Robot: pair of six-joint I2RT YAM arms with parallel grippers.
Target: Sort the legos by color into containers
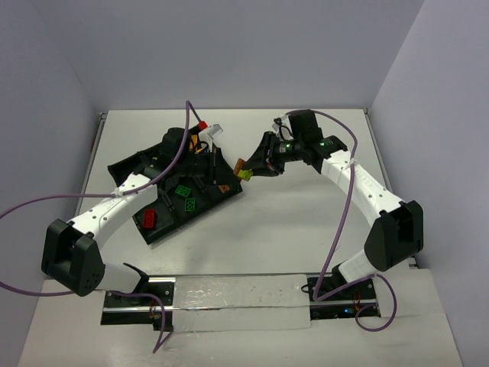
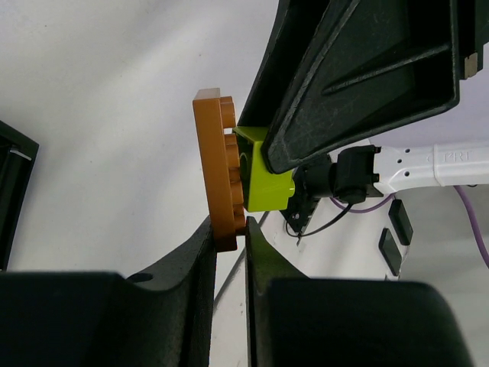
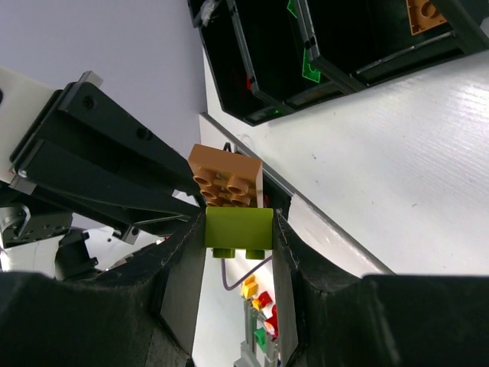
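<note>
The black tray (image 1: 126, 163) lies askew on the left half of the table (image 1: 306, 229), and the left arm (image 1: 114, 202) stretches over its left side, leaving the near compartments (image 1: 183, 200) reachable from above. Just off the tray's right corner the left gripper (image 2: 229, 237) and right gripper (image 3: 238, 238) meet tip to tip, clamped on the joined orange brick (image 2: 218, 172) and yellow-green brick (image 2: 263, 180), closing that gap. Bare table lies open near and right of the tray, between the arms.
</note>
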